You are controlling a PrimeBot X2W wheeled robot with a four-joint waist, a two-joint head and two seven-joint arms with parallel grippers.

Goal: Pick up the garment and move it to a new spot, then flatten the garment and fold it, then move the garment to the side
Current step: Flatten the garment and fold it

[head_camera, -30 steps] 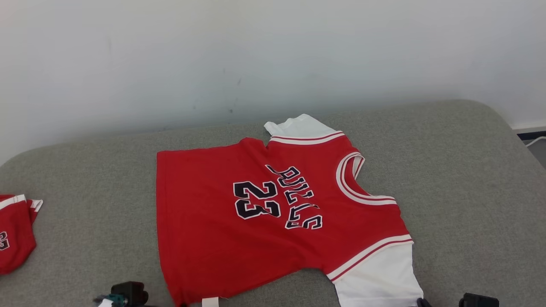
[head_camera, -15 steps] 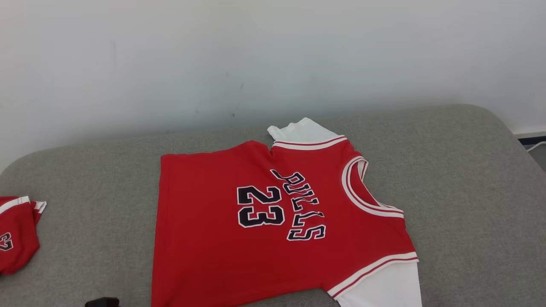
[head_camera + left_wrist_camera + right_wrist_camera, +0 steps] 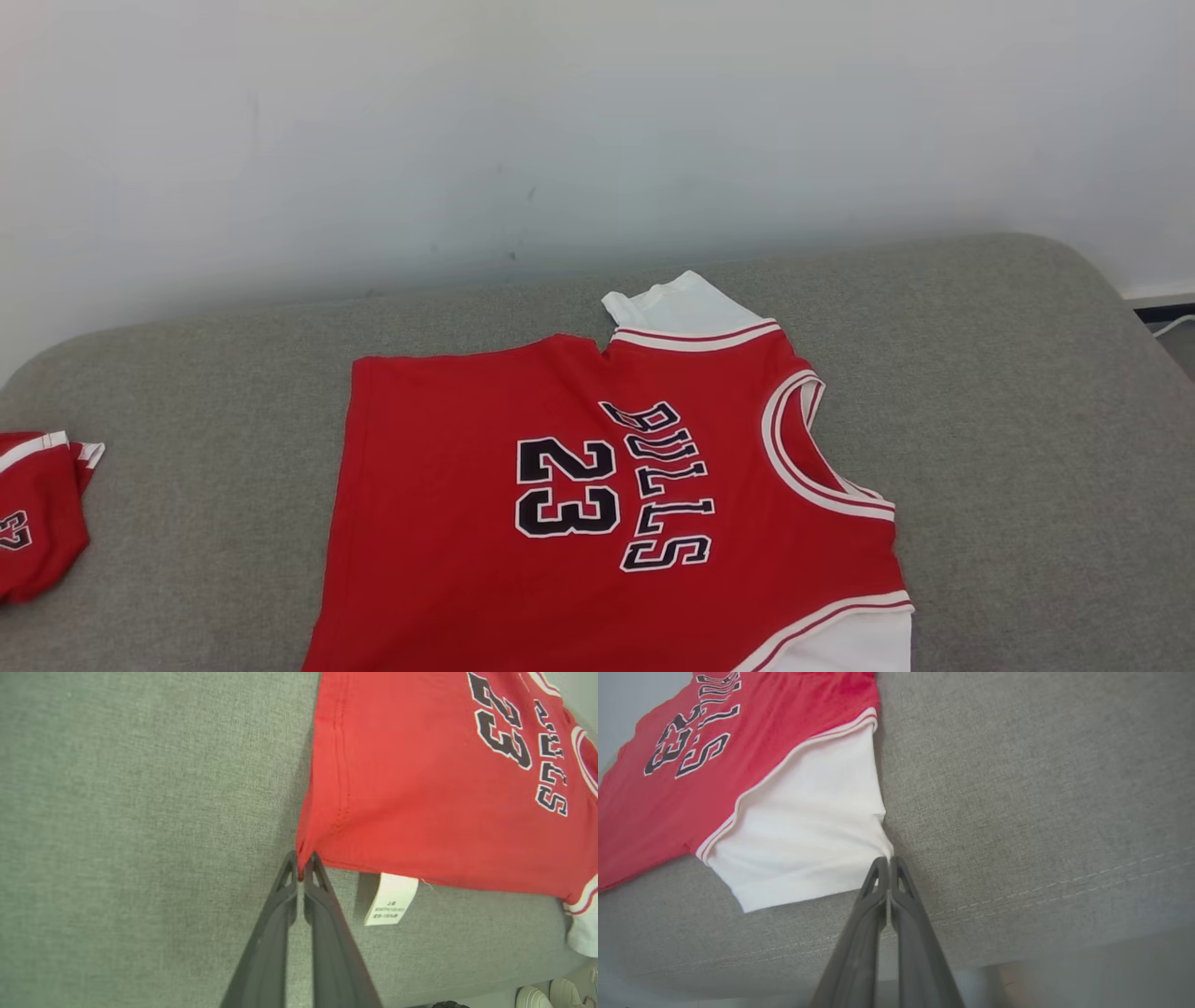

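The jersey (image 3: pixel 597 504) lies spread face up in the middle of the grey pad (image 3: pixel 1027 392) and runs off the bottom of the head view. It is red, with BULLS and 23 in dark letters edged white, its collar (image 3: pixel 803 448) toward my right and its hem toward my left. My left jaws are clenched on its near hem corner: in the left wrist view my two dark fingers (image 3: pixel 275 914) meet at their tips with a nip of red cloth between them, and the fabric draws to a point there. A white tag (image 3: pixel 391 899) sticks out from the near side seam just beside that grip and rests on the pad. My right jaws are clenched too, grasping the outer corner of the near sleeve (image 3: pixel 808 835) — white, trimmed in red and white where it joins the body. It lies flat on the pad, close to the stitched seam along the front edge. The far sleeve (image 3: pixel 672 303), also white, pokes out toward the pale wall (image 3: pixel 560 140). A second red garment (image 3: pixel 37 513) sits bunched at the pad's left end, well apart from the jersey.
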